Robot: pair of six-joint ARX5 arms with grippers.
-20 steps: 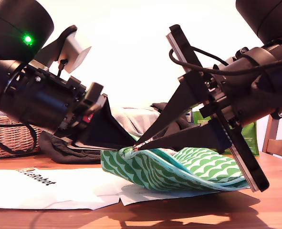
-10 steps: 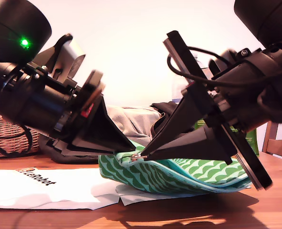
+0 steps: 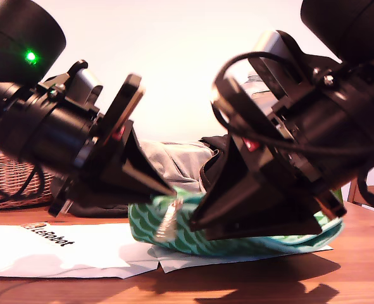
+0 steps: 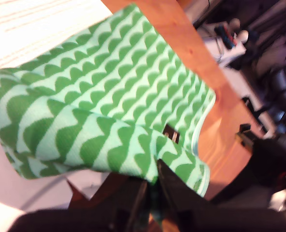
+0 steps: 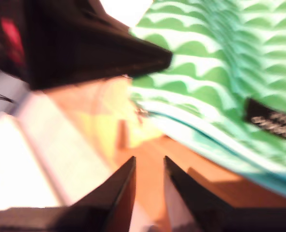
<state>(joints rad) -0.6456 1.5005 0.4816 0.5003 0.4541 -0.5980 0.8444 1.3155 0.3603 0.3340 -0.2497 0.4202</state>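
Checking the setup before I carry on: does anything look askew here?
Yes. The green pouch is not lying flat: my first gripper pinches one corner, so that end is lifted and crumpled, and the zipper pull dangles loose there. My second gripper holds nothing.

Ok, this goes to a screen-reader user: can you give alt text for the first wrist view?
My first gripper pinches the edge of a green scallop-patterned pouch above a wooden table, with white paper beyond it. A small dark label sits near the pouch's pale blue rim.
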